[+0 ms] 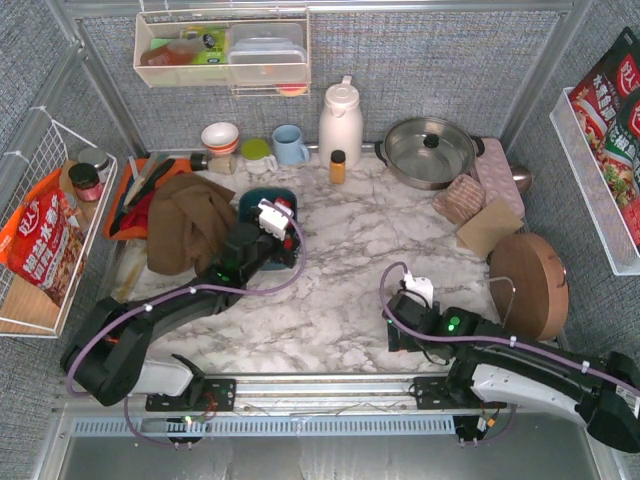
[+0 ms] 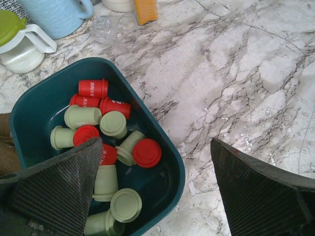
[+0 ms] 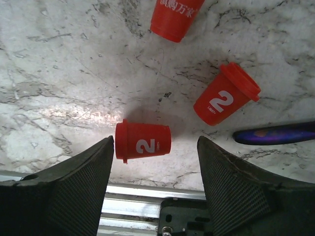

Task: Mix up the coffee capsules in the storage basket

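**Red strays left to gather**

Red and mint coffee capsules [image 2: 113, 123] lay jumbled in the teal storage basket [image 2: 34, 118], under the wide-open left gripper [image 2: 155, 147]. Three red capsules lay outside on the marble table [image 3: 59, 73]. One red capsule [image 3: 142, 141] sat between the right gripper's [image 3: 155, 142] parted, untouching fingers, so the mixing looked unfinished.

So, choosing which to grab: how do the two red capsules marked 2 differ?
The near capsule lies level, rim left; the far capsule lies slanted, rim upper right. The near capsule sits between the fingers of the right gripper; the far capsule lies outside them. Both red, lying sideways.
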